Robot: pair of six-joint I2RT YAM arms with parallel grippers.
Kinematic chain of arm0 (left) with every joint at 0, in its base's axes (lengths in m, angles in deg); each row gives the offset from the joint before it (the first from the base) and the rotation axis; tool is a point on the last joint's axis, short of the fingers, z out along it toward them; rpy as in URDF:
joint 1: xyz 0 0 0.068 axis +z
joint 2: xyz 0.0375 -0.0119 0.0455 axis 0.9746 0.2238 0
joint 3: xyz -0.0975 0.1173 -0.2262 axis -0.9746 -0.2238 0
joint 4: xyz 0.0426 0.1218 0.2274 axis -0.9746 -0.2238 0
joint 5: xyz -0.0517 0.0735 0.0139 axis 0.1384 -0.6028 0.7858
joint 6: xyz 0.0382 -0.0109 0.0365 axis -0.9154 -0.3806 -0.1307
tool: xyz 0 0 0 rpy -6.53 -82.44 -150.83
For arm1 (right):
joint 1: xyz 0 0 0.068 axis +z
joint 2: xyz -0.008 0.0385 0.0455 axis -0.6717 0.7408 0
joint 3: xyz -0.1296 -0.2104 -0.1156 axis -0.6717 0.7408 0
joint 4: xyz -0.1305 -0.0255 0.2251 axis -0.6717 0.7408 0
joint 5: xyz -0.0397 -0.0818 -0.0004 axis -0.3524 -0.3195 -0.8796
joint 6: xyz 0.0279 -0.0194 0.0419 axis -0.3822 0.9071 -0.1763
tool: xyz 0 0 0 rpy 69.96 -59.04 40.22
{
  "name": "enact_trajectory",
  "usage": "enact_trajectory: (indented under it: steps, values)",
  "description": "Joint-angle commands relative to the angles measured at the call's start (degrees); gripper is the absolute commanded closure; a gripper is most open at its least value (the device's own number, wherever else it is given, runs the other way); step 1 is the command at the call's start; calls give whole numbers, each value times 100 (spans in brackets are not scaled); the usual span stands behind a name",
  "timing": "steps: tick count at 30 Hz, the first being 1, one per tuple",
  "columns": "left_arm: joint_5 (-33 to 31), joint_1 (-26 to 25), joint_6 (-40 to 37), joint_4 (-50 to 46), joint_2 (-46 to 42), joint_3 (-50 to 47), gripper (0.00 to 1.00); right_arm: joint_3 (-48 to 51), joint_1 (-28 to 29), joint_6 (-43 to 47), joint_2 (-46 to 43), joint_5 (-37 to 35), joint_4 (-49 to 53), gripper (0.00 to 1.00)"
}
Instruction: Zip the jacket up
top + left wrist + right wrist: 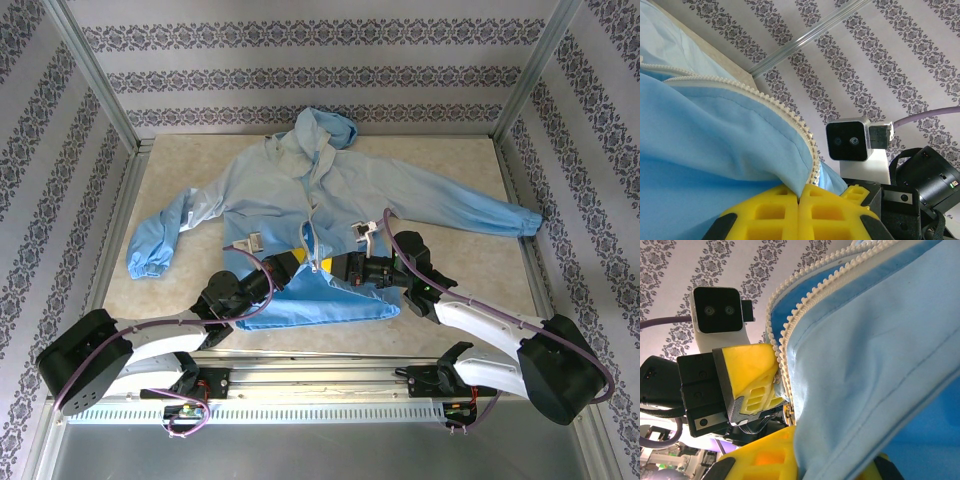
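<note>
The light-blue jacket (290, 185) lies spread on the table, hood at the far end and sleeves out to both sides. Both grippers meet at its lower front, by the deeper-blue hem. My left gripper (303, 265) (801, 192) is shut on the jacket's front edge, right at the whitish zipper teeth (790, 117). My right gripper (342, 268) (826, 460) is shut on the other front panel (880, 340), with fabric filling the gap between its yellow fingers (765, 455). Two rows of zipper teeth (785, 335) run side by side there, apart. The slider is visible between the grippers.
The left sleeve cuff (148, 258) and the right sleeve cuff (525, 222) reach towards the table's sides. Metal frame posts (95, 75) and patterned walls enclose the beige table (480, 255). The arms' base rail (320, 380) runs along the near edge.
</note>
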State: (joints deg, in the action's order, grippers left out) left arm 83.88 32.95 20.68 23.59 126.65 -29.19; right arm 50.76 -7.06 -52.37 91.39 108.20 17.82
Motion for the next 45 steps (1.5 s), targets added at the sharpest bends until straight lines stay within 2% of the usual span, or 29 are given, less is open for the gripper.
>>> enact_trajectory:
  steps: [1,19,29,45]
  values:
    - [186,62,92,459,43,-9,100,16,89,3,58,64,-373,100]
    - [174,64,195,795,269,-105,100,26,94,-9,76,31,-417,100]
    - [-98,70,128,276,-201,-158,100,46,130,0,114,20,-435,100]
    - [-160,70,159,25,-192,-98,100,7,221,21,137,-1,-452,100]
